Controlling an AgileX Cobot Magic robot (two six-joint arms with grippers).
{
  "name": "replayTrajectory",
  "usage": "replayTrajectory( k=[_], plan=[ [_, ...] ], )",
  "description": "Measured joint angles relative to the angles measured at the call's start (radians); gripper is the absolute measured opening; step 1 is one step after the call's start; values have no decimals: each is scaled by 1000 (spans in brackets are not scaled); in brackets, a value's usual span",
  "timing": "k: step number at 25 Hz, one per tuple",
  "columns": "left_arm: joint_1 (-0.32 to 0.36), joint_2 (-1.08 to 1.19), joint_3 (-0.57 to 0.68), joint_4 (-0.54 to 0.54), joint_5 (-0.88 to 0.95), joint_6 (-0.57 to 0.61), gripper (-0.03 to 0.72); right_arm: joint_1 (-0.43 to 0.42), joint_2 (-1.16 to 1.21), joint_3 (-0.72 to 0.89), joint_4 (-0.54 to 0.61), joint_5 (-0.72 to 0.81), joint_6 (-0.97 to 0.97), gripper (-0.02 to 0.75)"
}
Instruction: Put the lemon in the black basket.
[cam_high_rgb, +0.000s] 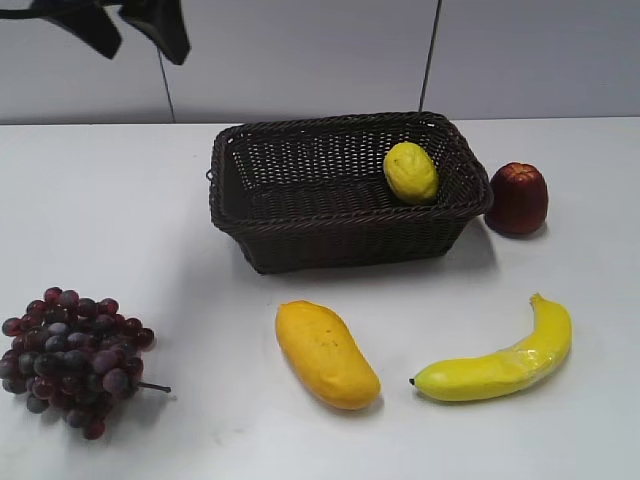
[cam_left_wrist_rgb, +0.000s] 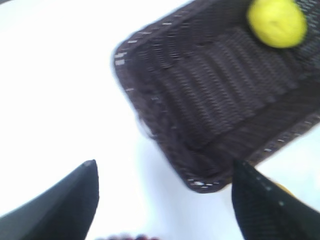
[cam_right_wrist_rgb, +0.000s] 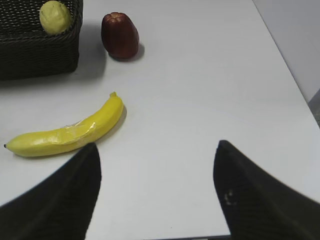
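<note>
The pale yellow lemon (cam_high_rgb: 411, 172) lies inside the black basket (cam_high_rgb: 300, 225), against its right wall. It also shows in the left wrist view (cam_left_wrist_rgb: 276, 22) and the right wrist view (cam_right_wrist_rgb: 55, 16). The basket shows in the left wrist view (cam_left_wrist_rgb: 165, 135) and at the top left of the right wrist view (cam_right_wrist_rgb: 40, 57). My left gripper (cam_high_rgb: 140, 40) is open and empty, raised at the top left, well clear of the basket; its fingers (cam_left_wrist_rgb: 162, 167) frame the basket's near corner. My right gripper (cam_right_wrist_rgb: 157, 150) is open and empty above bare table and is out of the exterior view.
A mango (cam_high_rgb: 326, 354) and a banana (cam_high_rgb: 497, 365) lie in front of the basket. A dark red fruit (cam_high_rgb: 517, 198) stands at the basket's right. A bunch of purple grapes (cam_high_rgb: 72, 358) lies at the front left. The table's right edge (cam_right_wrist_rgb: 285, 55) is near.
</note>
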Motion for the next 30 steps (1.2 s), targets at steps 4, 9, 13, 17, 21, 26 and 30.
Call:
replayTrajectory(
  k=[4,9,13,17,21,26,30],
  plan=[
    [78,-84,143,11,4,-23,601,0,0,0,0,0,0,572],
    [175,-277,478,34,6,-25,587,0,0,0,0,0,0,572],
    [262,-513,771,34,-32,-26,586,0,0,0,0,0,0,572],
    [299,-791,1013,21,-105,-26,586,0,0,0,0,0,0,572],
    [299,-1115,1171,13,-127,-26,586,0,0,0,0,0,0,572],
    [299,-1515,1248,12,-114,-26,579,0,0,0,0,0,0,572],
    [299,-1742,1253,11,-96,-26,578,0,0,0,0,0,0,572]
  ],
)
